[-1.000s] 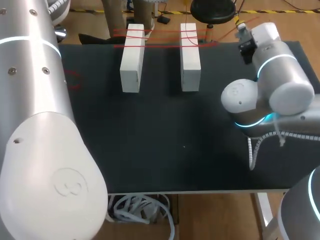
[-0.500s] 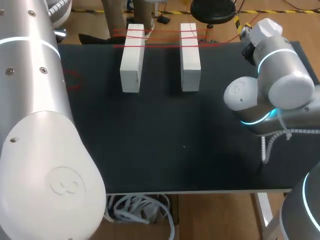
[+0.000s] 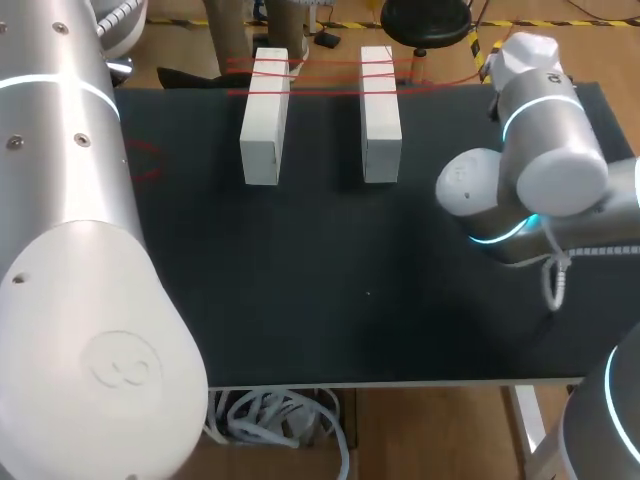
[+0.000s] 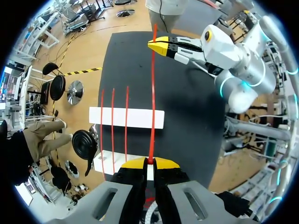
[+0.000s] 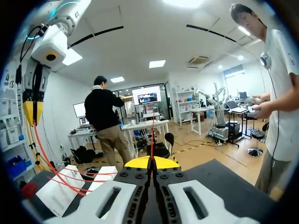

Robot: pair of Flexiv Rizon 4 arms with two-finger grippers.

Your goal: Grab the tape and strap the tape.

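Two white blocks (image 3: pixel 264 115) (image 3: pixel 380 112) lie side by side at the far end of the black table (image 3: pixel 300 280). Several strands of red tape (image 3: pixel 320 68) cross their far ends. In the left wrist view my left gripper (image 4: pixel 149 161) is shut on one red tape strand (image 4: pixel 152 93), which runs taut across both blocks (image 4: pixel 126 117) to my right gripper (image 4: pixel 161 45). My right gripper (image 5: pixel 151 161) is shut on the tape (image 5: pixel 152 135) too. From there my left gripper (image 5: pixel 32 109) hangs above the blocks (image 5: pixel 60 191), with tape curving down from it. My right arm (image 3: pixel 545 130) stands at the far right.
My left arm's large white link (image 3: pixel 70 200) hides the left side of the table in the head view. A small red loop (image 3: pixel 145 160) lies on the mat left of the blocks.
My right arm's wrist has swung toward the table's far edge and its elbow has shifted slightly left. The blocks and the wrapped strands have not moved.
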